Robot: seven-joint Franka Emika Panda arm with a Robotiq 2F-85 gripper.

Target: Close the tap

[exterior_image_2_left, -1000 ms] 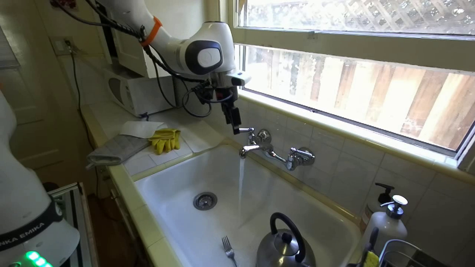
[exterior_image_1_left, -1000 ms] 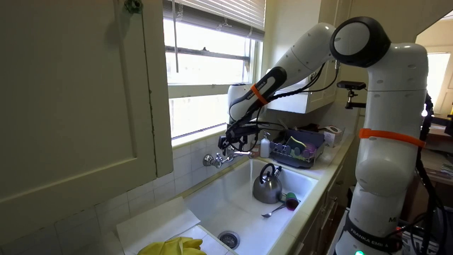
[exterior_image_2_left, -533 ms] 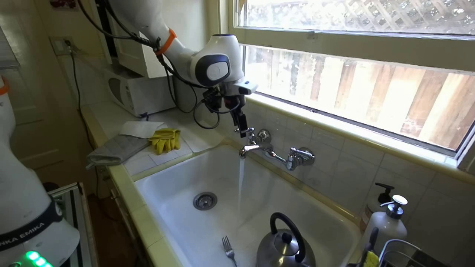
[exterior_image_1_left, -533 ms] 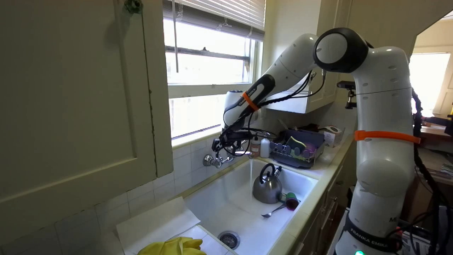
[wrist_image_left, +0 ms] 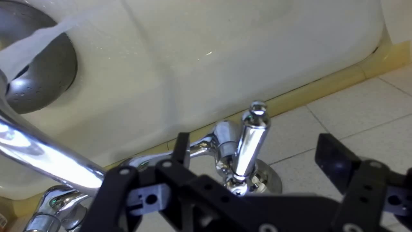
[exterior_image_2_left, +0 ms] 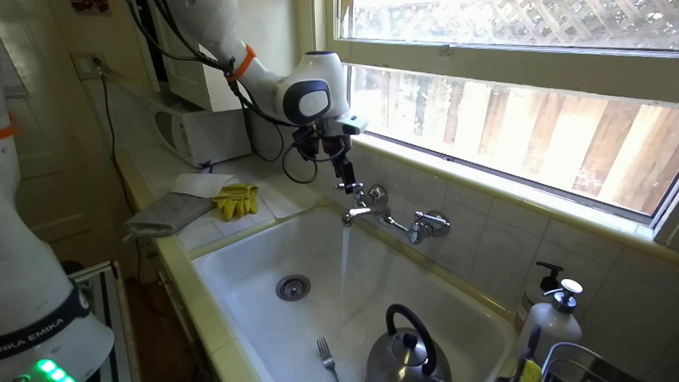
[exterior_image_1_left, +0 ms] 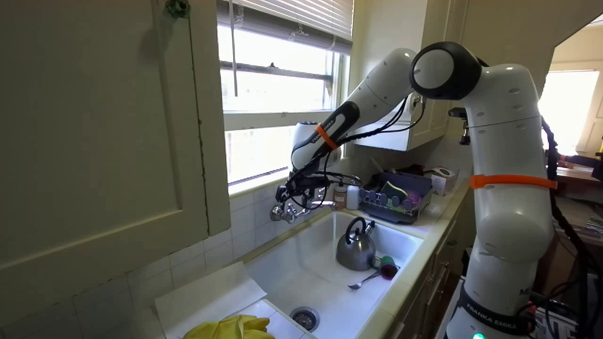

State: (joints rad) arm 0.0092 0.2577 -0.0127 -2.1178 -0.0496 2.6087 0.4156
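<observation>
A chrome wall-mounted tap (exterior_image_2_left: 383,213) juts over a white sink (exterior_image_2_left: 238,270), with water (exterior_image_2_left: 345,254) running from its spout (exterior_image_2_left: 362,211), so the task is unfinished. The black robot gripper (wrist_image_left: 256,149) is spread wide, its fingers (wrist_image_left: 336,161) standing on either side of one chrome lever handle (wrist_image_left: 252,145) without pinching it. Lining up with that handle looks done; what seems left is turning it until the stream stops.
</observation>
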